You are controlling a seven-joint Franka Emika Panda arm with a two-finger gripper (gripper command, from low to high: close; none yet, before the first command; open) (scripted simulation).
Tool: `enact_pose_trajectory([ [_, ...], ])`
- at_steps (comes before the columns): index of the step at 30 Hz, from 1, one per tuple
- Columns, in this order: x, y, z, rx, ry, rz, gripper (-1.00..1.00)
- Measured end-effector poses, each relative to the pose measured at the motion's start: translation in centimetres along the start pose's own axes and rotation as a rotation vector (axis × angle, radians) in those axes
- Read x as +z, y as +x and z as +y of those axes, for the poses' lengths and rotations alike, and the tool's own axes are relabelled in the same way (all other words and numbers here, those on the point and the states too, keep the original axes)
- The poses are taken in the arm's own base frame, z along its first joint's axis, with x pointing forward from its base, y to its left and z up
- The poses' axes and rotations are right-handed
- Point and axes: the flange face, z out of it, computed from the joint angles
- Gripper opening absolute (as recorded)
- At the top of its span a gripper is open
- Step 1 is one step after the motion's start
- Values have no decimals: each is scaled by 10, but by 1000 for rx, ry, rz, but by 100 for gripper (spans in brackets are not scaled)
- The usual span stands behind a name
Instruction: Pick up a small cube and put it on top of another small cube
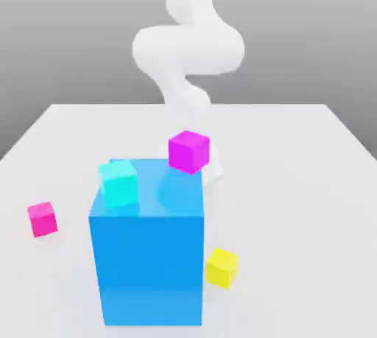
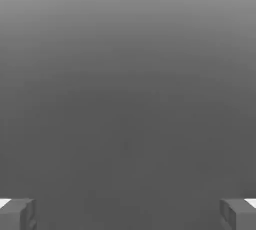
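Observation:
The small hot-pink cube (image 1: 43, 219) lies on the white table (image 1: 309, 182) at the exterior view's left, with nothing touching it. A small yellow cube (image 1: 222, 266) of about the same size sits on the table near the front, just right of a big blue block (image 1: 147, 263). The white arm (image 1: 188, 49) comes down from the back, and its lower end passes behind the blue block. In the hand view my gripper (image 2: 128, 214) is open: the grey fingertips (image 2: 17, 213) stand far apart with nothing between them, against a plain grey background.
The tall blue block stands in the front middle of the table. A cyan cube (image 1: 118, 182) appears to rest on its top at the left. A slightly larger purplish-magenta cube (image 1: 188, 151) shows at the block's far right corner, close to the arm.

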Motion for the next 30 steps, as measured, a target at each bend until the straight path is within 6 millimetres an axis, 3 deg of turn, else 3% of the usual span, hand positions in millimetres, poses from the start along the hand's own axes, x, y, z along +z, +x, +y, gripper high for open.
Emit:
enact_pose_trajectory([
  [7, 116, 33, 87, 172, -237, -6, 0],
  [15, 208, 42, 228, 394, -460, -50, 0],
  [22, 254, 13, 362, 613, -612, -115, 0],
  [26, 265, -19, 437, 761, -680, -156, 0],
  [30, 270, -61, 498, 906, -727, -205, 0],
])
